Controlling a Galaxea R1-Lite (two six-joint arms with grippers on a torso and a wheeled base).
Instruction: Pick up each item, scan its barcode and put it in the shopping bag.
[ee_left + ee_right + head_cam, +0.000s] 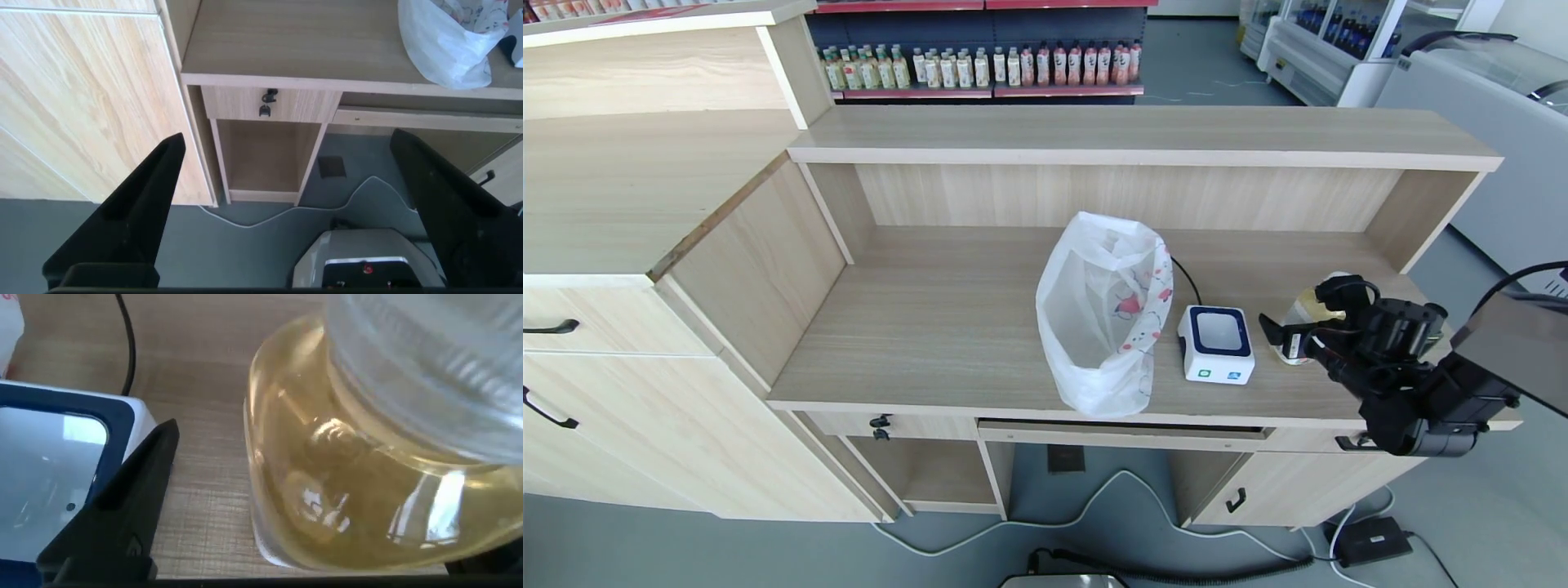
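The step in hand looks like the pickup of the bottle (1308,320), which stands upright on the counter (947,327) at 3 o'clock of the scanner (1216,343). The bag (1104,314) gapes at 9 o'clock of the scanner.

The right gripper (1300,309) straddles the bottle with its jaws wide. In the wrist view one finger (122,506) stands apart from the bottle's wall, between it and the scanner.

To do this well, I would centre the jaws on the body under the cap (425,367) and close squarely. The smooth, liquid-filled bottle may slip or tip. Lift straight up, clear of the scanner, before turning the barcode to its window.

The left gripper (288,137) hangs above counter height, before the counter's front, wide and empty.
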